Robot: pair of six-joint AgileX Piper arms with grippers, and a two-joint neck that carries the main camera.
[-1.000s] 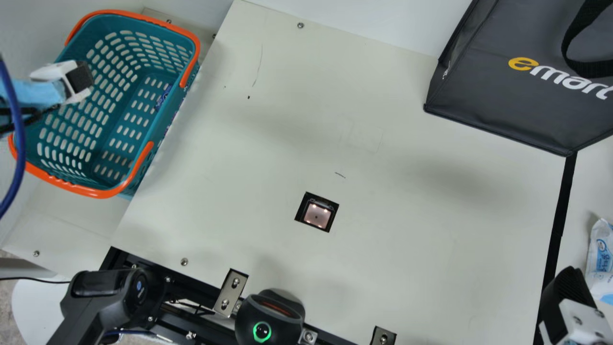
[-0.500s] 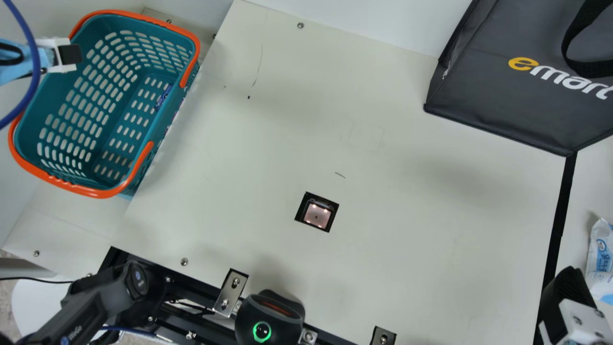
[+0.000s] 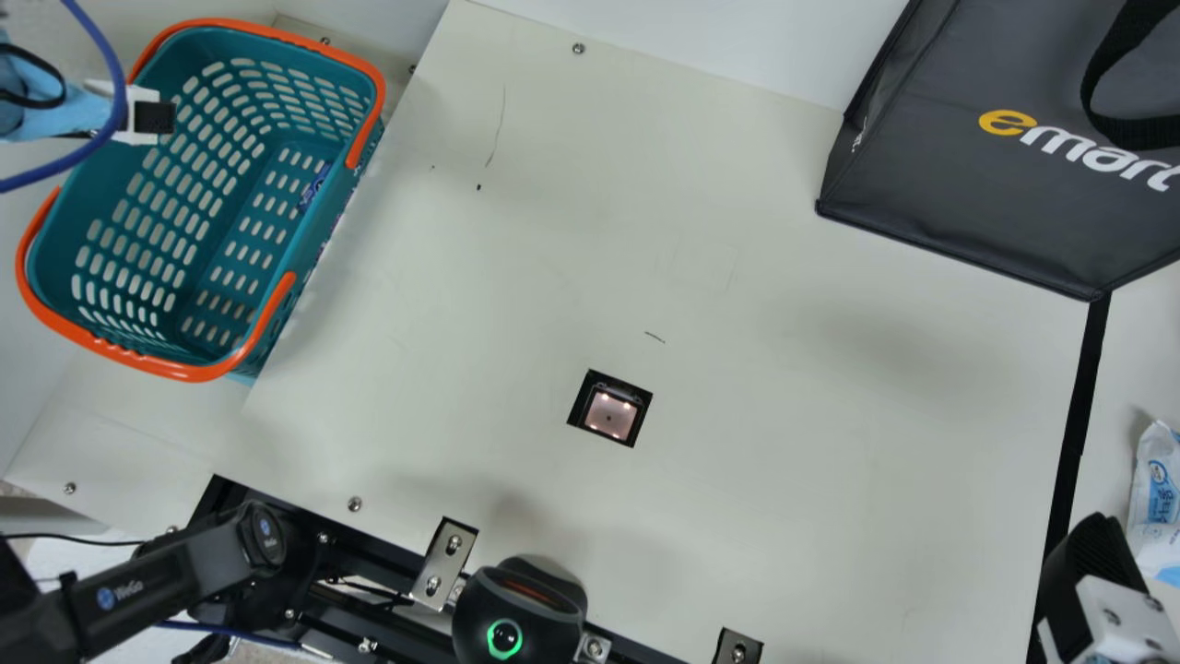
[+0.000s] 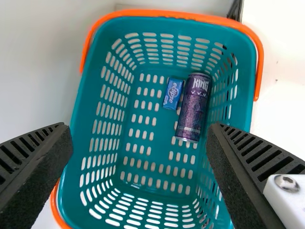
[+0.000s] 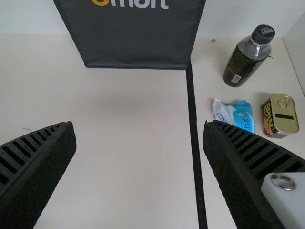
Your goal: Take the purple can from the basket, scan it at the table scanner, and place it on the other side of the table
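In the main view, the teal basket (image 3: 184,372) with orange handles sits beside the cream counter (image 3: 784,415), at the view's left. The left end effector (image 3: 155,117) is over the basket's outer side. The square scanner (image 3: 609,413) is set into the counter, its small lights lit. A dark grey bag (image 3: 968,184) stands at the upper right, and a black strip (image 3: 1079,433) runs down from its corner. The right end effector (image 3: 1097,558) is at the lower right, near a white-and-blue packet (image 3: 1157,498).

In the left wrist view, the left end effector (image 4: 141,136) is spread wide, with nothing between its fingers. The purple can (image 4: 193,107) lies on its side on the basket's floor, near the wall nearest the counter. A small blue pack (image 4: 172,93) lies just beside it.

In the right wrist view, the right end effector (image 5: 139,136) is also wide and holds nothing. Beyond the strip are a dark bottle (image 5: 248,55) with a black cap, the packet, and a rectangular tin (image 5: 280,116).
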